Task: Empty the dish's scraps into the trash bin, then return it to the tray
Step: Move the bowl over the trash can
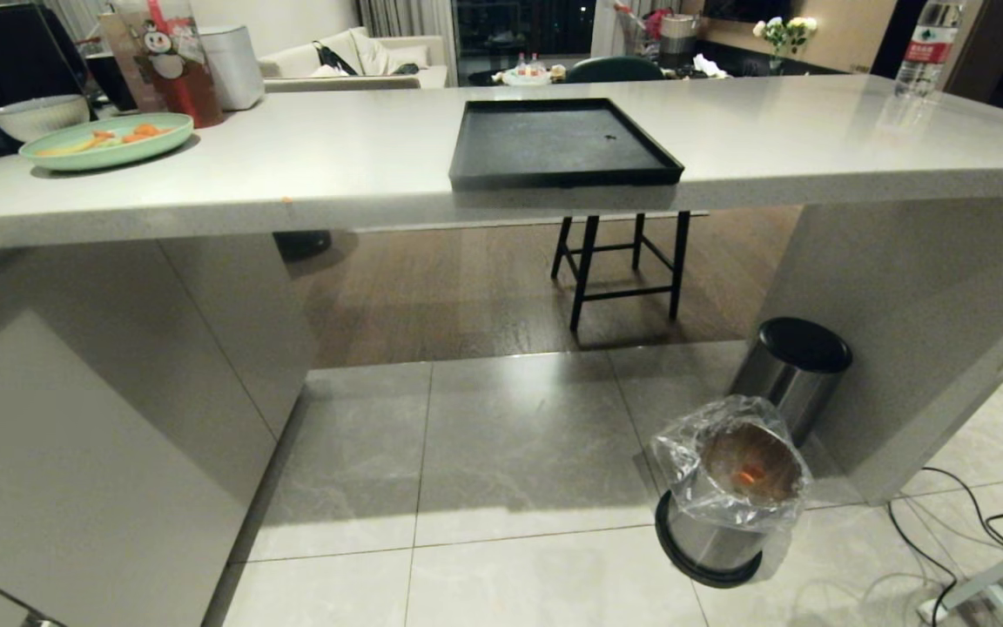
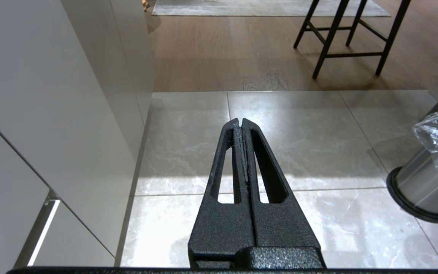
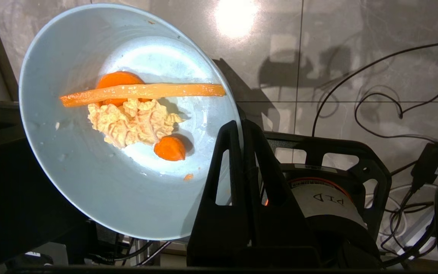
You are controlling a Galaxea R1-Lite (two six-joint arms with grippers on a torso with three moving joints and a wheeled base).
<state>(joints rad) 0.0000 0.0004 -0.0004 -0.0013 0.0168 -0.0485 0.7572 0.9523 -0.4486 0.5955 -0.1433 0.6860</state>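
Note:
In the right wrist view my right gripper (image 3: 241, 125) is shut on the rim of the dish (image 3: 70, 160), a pale-blue bowl held over the tiled floor. The scraps (image 3: 135, 118) lie inside it: two carrot slices, a long orange strip and a pale yellowish clump. The trash bin (image 1: 728, 488), shiny steel with a clear bag round its rim, stands on the floor under the counter's right end, with an orange bit inside. The black tray (image 1: 554, 144) sits bare on the counter. My left gripper (image 2: 240, 121) is shut and holds nothing, parked low above the floor tiles. Neither arm shows in the head view.
A steel bin with a black domed lid (image 1: 793, 361) stands just behind the trash bin. On the counter's left are a mint-green plate (image 1: 105, 139) with food and a ribbed bowl (image 1: 40, 113). A water bottle (image 1: 924, 43) stands far right. Cables (image 1: 980, 522) run along the floor at right; a black stool (image 1: 619, 261) stands beyond.

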